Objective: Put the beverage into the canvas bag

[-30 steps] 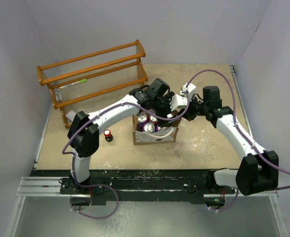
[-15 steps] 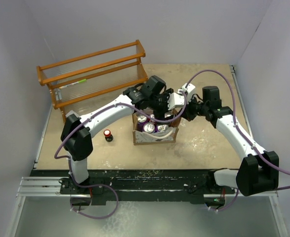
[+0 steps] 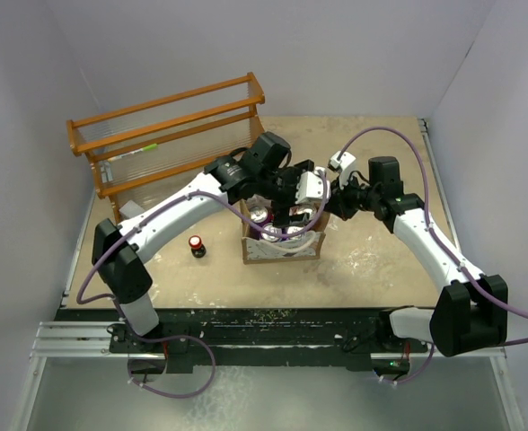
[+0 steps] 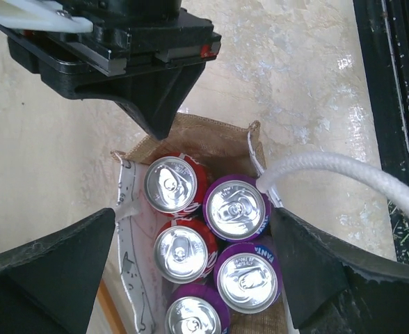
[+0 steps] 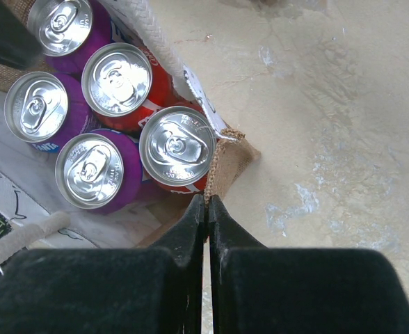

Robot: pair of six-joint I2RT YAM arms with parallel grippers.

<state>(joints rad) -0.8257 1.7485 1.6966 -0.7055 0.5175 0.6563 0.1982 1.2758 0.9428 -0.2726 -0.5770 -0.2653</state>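
Observation:
The canvas bag [image 3: 277, 250] stands open mid-table with several red and purple cans upright inside. In the left wrist view I see its brown rim [image 4: 211, 136], a red can [image 4: 171, 183], a purple can [image 4: 234, 209] and a white rope handle [image 4: 343, 170]. My left gripper [image 3: 289, 199] hovers above the bag, open and empty, its jaws wide on either side of the cans [image 4: 193, 219]. My right gripper [image 3: 322, 208] is shut on the bag's rim at a corner [image 5: 206, 198], next to a red can [image 5: 177, 146]. A small dark jar with a red cap [image 3: 196, 245] stands on the table left of the bag.
A wooden two-tier rack [image 3: 170, 135] stands at the back left. White walls close in the table on three sides. The black front rail [image 3: 264, 323] runs along the near edge by the arm bases.
My left arm has swung its elbow out to the left and its open gripper has drawn slightly back-left above the bag. The right gripper has kept its hold on the rim.

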